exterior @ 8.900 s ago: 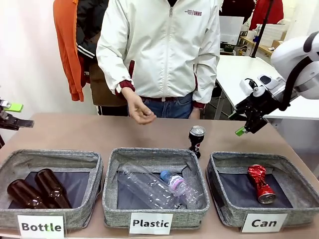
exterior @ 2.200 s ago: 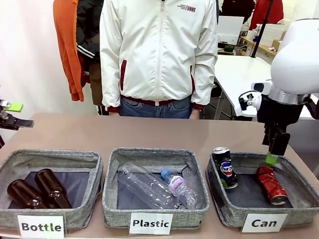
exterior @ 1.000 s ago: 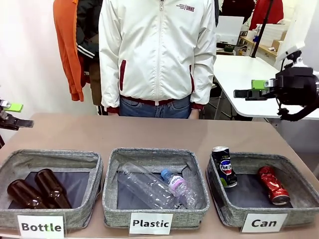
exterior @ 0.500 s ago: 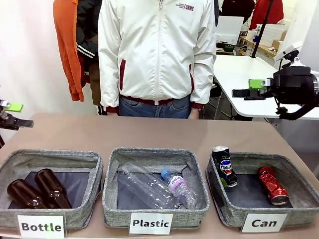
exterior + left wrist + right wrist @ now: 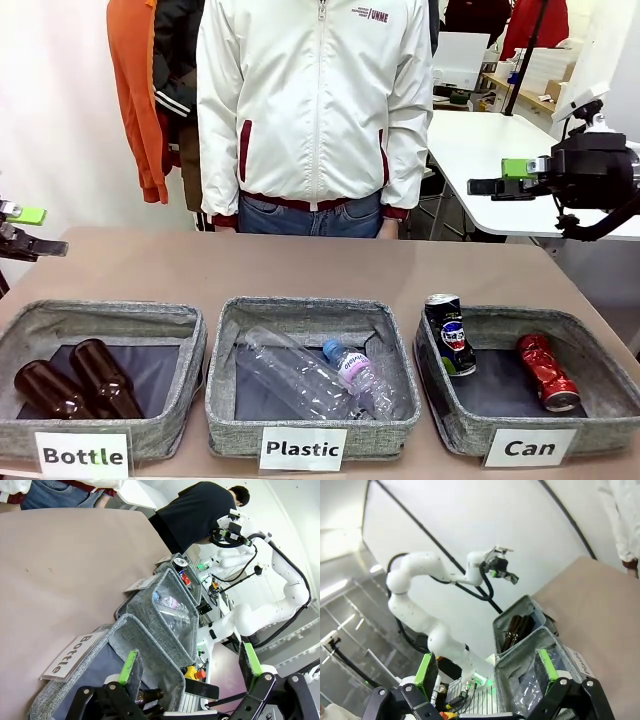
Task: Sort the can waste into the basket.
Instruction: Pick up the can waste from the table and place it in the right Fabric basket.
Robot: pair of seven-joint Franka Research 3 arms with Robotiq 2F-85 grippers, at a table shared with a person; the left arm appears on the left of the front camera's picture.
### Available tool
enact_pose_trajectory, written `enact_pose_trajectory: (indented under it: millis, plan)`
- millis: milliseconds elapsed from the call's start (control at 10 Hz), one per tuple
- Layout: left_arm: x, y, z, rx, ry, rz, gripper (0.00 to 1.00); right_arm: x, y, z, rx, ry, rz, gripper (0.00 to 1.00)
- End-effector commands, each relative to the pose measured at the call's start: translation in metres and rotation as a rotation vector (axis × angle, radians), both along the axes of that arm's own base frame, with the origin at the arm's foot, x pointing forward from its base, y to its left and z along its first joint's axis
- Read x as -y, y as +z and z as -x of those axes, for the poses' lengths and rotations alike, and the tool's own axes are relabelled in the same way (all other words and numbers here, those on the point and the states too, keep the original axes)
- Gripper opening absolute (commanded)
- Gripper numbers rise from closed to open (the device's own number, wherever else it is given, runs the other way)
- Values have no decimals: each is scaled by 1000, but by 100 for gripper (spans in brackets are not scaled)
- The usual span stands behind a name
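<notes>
We are holding both claws wide open and empty: right claw [image 5: 500,180] above the Can basket [image 5: 600,345], left claw [image 5: 25,230] far left. Both cans, the Pepsi can [image 5: 450,335] and the red can [image 5: 545,372], are lying inside that basket.

Even, bright indoor light falls across the bench [image 5: 150,265] in the front view, leaving only soft, short shadows inside the fabric baskets. The picture is sharp from near to far, with mild glare on the clear plastic bottles [image 5: 320,378]. Both wrist views bend straight lines toward their edges. The right wrist view looks up into a washed-out white wall [image 5: 485,520], overexposed at far left; its near foreground is slightly soft.
</notes>
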State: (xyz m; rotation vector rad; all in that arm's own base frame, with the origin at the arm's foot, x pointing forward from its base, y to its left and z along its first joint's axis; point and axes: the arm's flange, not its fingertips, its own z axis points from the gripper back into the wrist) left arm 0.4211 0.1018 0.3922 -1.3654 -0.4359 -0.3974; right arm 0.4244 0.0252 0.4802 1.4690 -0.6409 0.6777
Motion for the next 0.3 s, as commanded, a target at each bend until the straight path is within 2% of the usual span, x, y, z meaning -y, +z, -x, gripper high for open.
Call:
enact_pose_trajectory:
  millis: [0, 200]
  plan:
    - [1, 2, 2, 1, -5, -11, 100, 1, -1, 3, 12, 10, -3, 100]
    - [1, 2, 2, 1, -5, -11, 100, 1, -1, 3, 12, 10, -3, 100]
